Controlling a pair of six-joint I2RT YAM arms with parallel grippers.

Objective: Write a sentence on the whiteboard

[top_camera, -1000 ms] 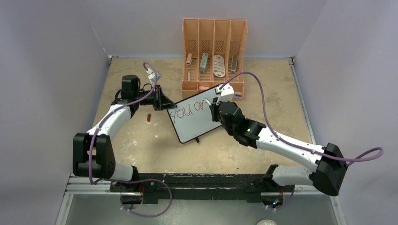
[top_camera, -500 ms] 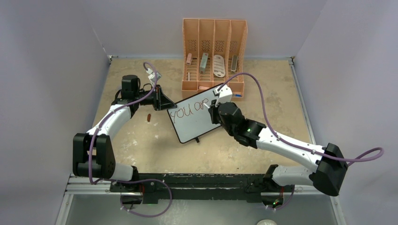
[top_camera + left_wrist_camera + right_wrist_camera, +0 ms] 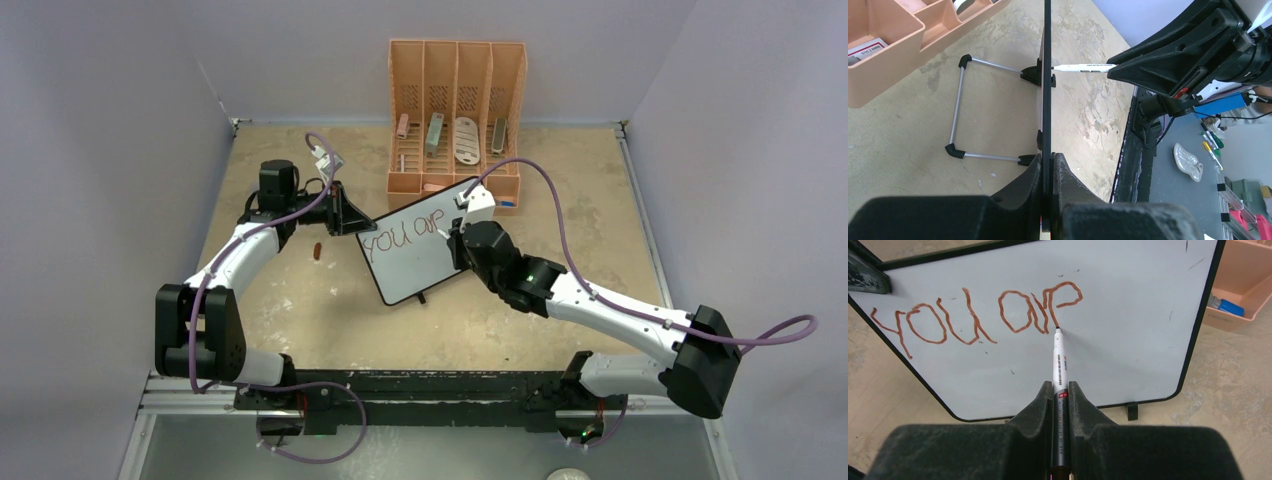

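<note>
Red-brown ink sits at the tip of the white marker (image 3: 1058,357) that my right gripper (image 3: 1060,390) has clamped between its two black fingers, jaws tight on the barrel, the pen pointing straight ahead. The tip touches the whiteboard (image 3: 1138,330) at the foot of the last letter's stem. The sentence (image 3: 973,315) reads "you a" and then a loop-and-stem letter, in one line across the upper half of the board.

My left gripper (image 3: 1048,162) is pinched closed on the board's black frame at its left edge. From that wrist I see the board edge-on and the marker meeting its face from the right. A wire stand (image 3: 959,112) with black feet props the board from behind and rests on the mottled tan table (image 3: 300,300).

From above, the board sits at an angle mid-table, and my right wrist covers only part of its right edge, so I can read the writing fully from there as well as from the right wrist camera. The orange organizer (image 3: 457,100) stands just behind the board's far corner, very near the right wrist, with a few grey and pink items in its slots and a blue object (image 3: 1230,306) in its low front tray. A small red-brown piece (image 3: 317,251) lies on the table beside the left arm, apart from the board.
</note>
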